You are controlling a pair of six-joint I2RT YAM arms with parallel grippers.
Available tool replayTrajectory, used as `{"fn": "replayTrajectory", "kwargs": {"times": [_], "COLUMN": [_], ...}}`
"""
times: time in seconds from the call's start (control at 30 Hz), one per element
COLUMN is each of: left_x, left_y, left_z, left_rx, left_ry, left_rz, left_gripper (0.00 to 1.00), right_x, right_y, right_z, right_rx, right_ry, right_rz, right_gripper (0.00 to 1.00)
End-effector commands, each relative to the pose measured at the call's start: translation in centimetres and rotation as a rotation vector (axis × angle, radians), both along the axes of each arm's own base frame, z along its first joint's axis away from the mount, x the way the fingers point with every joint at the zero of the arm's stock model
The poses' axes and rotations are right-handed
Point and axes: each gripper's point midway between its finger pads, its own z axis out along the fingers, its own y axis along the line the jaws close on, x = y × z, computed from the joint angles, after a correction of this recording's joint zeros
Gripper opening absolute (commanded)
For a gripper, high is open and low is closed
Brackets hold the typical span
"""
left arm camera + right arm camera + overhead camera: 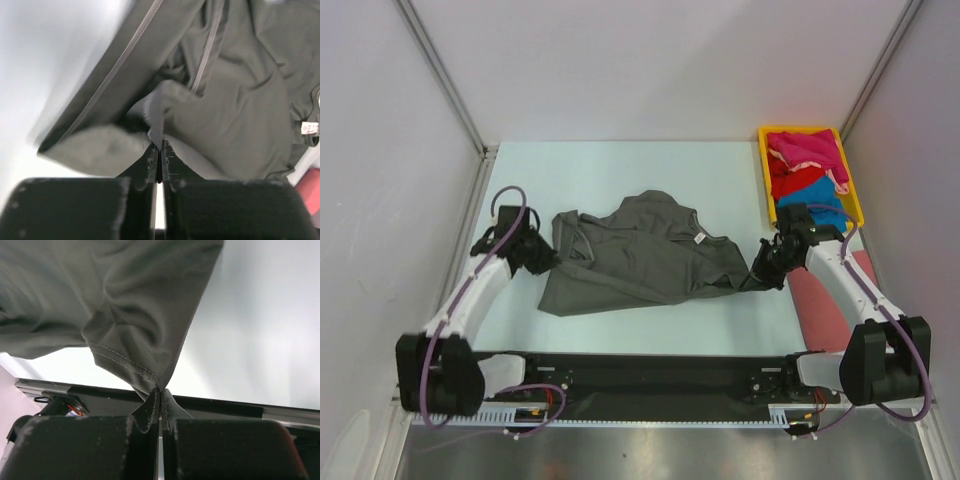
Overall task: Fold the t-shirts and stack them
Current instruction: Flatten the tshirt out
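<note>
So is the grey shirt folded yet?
Not folded: grey shirt lies spread and rumpled, left tool and right tool pinching its ends.

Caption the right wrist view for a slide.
Right gripper shut on a hemmed corner of the grey t-shirt, pale table behind.

5 t-shirts: 1 dark grey t-shirt (640, 255) centre, 1 magenta t-shirt (810, 150), 1 red t-shirt (788, 184), 1 blue t-shirt (822, 207) at 2 o'clock, 1 salmon-pink t-shirt (818, 305) at 4. 1 yellow tray (763, 170). 2 grippers: left gripper (548, 262) at 9, right gripper (761, 275) at 3.
</note>
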Motion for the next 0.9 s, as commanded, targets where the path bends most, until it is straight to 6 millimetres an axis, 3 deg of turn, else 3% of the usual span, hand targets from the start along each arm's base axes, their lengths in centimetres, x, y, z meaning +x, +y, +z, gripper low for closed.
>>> {"fn": "replayTrajectory", "kwargs": {"times": [0.0, 0.1, 0.17, 0.23, 0.33, 0.37, 0.43, 0.47, 0.57, 0.63, 0.87], "left_x": [4.5, 7.5, 9.0, 9.0, 7.5, 6.2, 4.8, 3.6, 2.6, 3.0, 6.2], "left_y": [-0.9, -1.2, -0.6, 0.7, 1.2, 1.1, 0.4, -0.2, -0.7, -0.9, -0.1], "left_z": [0.5, 1.1, 2.9, 3.9, 4.4, 2.8, 1.9, 0.1, -2.4, -3.4, -3.6], "left_rx": [0.006, 0.035, 0.081, 0.145, 0.17, 0.164, 0.122, 0.079, 0.039, 0.024, 0.109], "left_ry": [-0.036, -0.025, -0.074, -0.079, -0.098, -0.064, -0.058, -0.022, 0.034, 0.05, 0.028], "left_rz": [-0.068, -0.135, -0.14, -0.117, -0.118, -0.124, -0.141, -0.144, -0.125, -0.126, -0.183], "left_gripper": [0.15, 0.46, 0.69, 0.7, 0.61, 0.52, 0.45, 0.44, 0.5, 0.5, 0.46], "right_x": [2.0, 3.1, 3.5, 3.8, 3.8, 3.7, 3.6, 3.6, 3.6, 3.7, 3.9], "right_y": [0.3, 0.4, 0.5, 0.5, 0.4, 0.4, 0.5, 0.5, 0.5, 0.6, 0.6], "right_z": [1.7, 2.3, 2.6, 2.5, 2.1, 2.0, 1.8, 1.7, 1.3, 1.2, 1.0], "right_rx": [0.007, 0.003, 0.004, 0.005, -0.004, -0.004, 0.0, 0.001, 0.002, 0.004, 0.002], "right_ry": [-0.051, -0.06, -0.065, -0.061, -0.054, -0.05, -0.047, -0.045, -0.037, -0.032, -0.027], "right_rz": [0.004, 0.001, 0.001, 0.001, 0.005, 0.003, 0.008, 0.007, 0.006, 0.006, 0.014], "right_gripper": [0.0, 0.0, 0.0, 0.0, 0.0, 0.0, 0.0, 0.0, 0.0, 0.0, 0.0]}}
